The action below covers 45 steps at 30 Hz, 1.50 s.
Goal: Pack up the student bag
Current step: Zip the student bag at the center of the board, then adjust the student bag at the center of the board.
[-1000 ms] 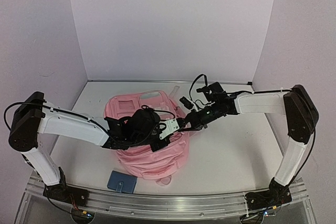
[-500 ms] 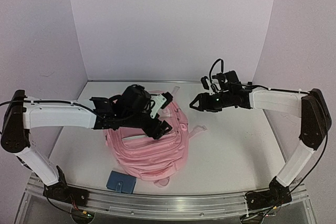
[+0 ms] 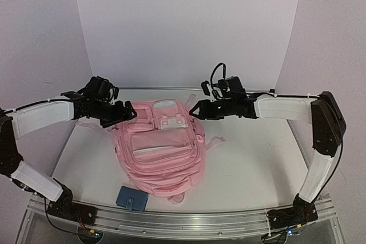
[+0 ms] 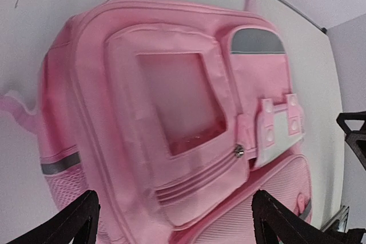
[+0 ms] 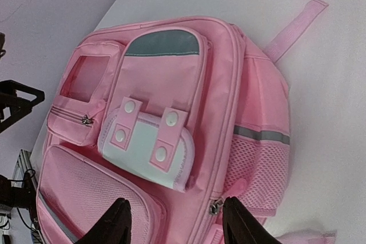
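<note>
Pink student bag [image 3: 163,152], top toward far wall [image 3: 189,27]

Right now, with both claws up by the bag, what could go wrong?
1. The blue case lies near the table's front edge, beside the bag; dragging the bag might push it off.
2. The loose strap near the open right claw might snag it.
</note>
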Tool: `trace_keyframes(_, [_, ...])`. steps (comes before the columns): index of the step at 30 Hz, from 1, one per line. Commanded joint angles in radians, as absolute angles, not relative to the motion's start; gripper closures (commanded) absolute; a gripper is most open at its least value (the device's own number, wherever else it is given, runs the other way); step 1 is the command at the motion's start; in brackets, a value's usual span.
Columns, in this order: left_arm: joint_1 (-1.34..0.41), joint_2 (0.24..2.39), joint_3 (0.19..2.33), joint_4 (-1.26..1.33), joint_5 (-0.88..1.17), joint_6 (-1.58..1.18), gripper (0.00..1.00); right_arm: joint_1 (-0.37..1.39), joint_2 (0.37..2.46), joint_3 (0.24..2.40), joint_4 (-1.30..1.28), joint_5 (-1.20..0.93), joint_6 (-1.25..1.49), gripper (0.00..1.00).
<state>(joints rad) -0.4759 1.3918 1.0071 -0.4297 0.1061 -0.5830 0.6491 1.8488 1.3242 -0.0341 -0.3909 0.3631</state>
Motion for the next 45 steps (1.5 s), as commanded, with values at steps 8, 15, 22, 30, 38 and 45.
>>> trace_keyframes(8, [-0.412, 1.453, 0.983, -0.397, 0.152, -0.631, 0.18, 0.669, 2.045, 1.508, 0.030, -0.430, 0.342, 0.51])
trace_keyframes(15, [-0.389, 1.527, 1.005, -0.358, 0.172, -0.609, 0.27, 0.670, 2.093, 1.545, 0.025, -0.462, 0.327, 0.51])
trace_keyframes(22, [-0.376, 1.593, 1.030, -0.323, 0.187, -0.604, 0.41, 0.676, 2.105, 1.540, 0.021, -0.557, 0.296, 0.77])
trace_keyframes(30, [-0.367, 1.664, 1.065, -0.302, 0.195, -0.588, 0.53, 0.686, 2.128, 1.568, 0.021, -0.636, 0.259, 0.82])
trace_keyframes(38, [-0.360, 1.729, 1.103, -0.305, 0.211, -0.562, 0.55, 0.686, 2.205, 1.626, 0.010, -0.666, 0.248, 0.78])
trace_keyframes(45, [-0.353, 1.789, 1.159, -0.315, 0.223, -0.532, 0.87, 0.694, 2.185, 1.613, 0.012, -0.666, 0.210, 1.00])
